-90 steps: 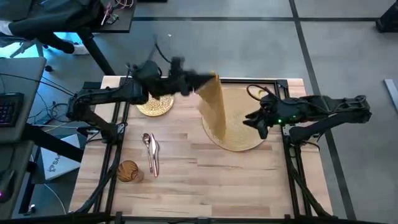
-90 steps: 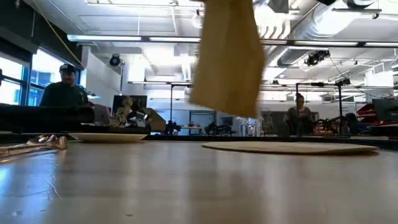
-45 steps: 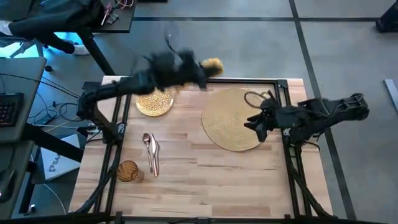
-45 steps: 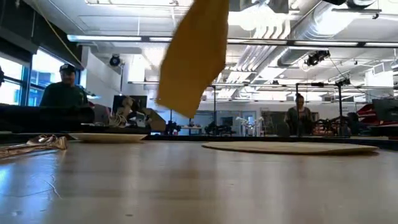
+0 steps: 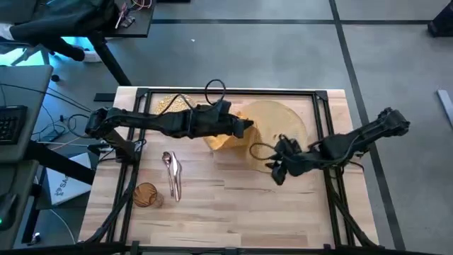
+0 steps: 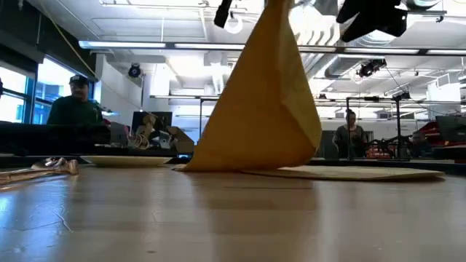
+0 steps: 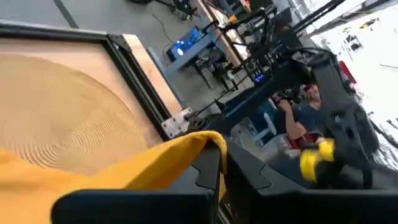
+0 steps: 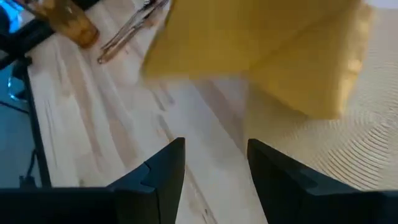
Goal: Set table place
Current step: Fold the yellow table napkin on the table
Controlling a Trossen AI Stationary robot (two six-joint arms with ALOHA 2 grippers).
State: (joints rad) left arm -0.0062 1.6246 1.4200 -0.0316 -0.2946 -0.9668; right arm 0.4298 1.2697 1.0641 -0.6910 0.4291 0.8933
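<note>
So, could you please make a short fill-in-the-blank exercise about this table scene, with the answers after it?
1. The left gripper holds the yellow ____ by its top.
2. The napkin's lower edge rests partly on the round straw ____.
3. The right gripper has its fingers ____ near the napkin.
4. The amber tumbler stands beside the ____.

Answers: napkin; mat; open; cutlery

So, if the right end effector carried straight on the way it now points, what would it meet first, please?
Most likely the mustard-yellow napkin hanging from the left end effector. The open right end effector points at it across bare table; depth is unclear.
</note>
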